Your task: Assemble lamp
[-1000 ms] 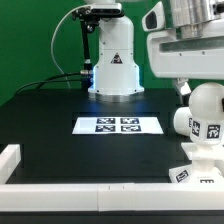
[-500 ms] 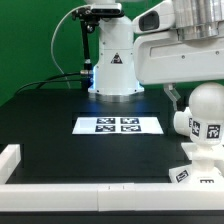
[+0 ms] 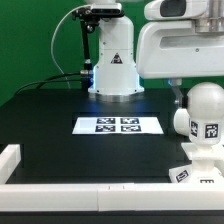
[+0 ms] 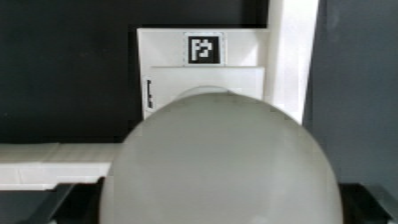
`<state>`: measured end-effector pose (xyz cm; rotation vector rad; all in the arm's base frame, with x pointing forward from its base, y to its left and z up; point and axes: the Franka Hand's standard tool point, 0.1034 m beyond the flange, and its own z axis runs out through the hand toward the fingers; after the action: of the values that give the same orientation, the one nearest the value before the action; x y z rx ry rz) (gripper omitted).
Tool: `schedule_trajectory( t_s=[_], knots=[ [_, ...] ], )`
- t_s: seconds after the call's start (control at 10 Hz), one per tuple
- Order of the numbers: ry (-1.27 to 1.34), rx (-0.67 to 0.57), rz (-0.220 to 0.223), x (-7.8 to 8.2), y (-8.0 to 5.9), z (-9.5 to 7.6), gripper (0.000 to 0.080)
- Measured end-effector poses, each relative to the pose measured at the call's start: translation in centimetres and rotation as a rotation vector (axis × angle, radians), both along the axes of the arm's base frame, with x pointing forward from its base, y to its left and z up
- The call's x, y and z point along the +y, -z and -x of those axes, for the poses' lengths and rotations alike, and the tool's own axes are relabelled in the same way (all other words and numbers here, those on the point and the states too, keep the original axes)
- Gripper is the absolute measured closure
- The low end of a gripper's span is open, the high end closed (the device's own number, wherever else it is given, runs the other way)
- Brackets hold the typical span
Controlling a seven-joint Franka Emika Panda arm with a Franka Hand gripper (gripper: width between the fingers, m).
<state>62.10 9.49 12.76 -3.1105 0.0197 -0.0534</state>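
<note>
While the bulb (image 3: 206,108) stood upright on the base (image 3: 197,160) at the exterior view's right edge of the surface (image 3: 60,112), seemingly joined, the shade was nowhere in view, probably not yet fitted; the claw (image 3: 181,92) was wide open.

The robot arm (image 3: 185,50) now sits level, directly above the bulb (image 3: 203,110). Its earlier tilt is gone.

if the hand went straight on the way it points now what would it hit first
Most likely the bulb: its round head fills the wrist view straight ahead, with the base lying beyond it. How close the head already is cannot be told from these views.
</note>
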Motion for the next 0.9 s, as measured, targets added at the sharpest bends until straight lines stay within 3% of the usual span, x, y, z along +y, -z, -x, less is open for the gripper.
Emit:
schedule_trajectory(
  t_s=[0.3,0.6,0.9],
  knots=[
    [0.186,0.006,-0.007,0.02,0.05,0.01,0.0228],
    [0.656,0.040,-0.039,-0.03,0.10,-0.16,0.0228],
    [1.148,0.079,-0.128,-0.29,0.24,-0.08,0.0226]
  ],
)
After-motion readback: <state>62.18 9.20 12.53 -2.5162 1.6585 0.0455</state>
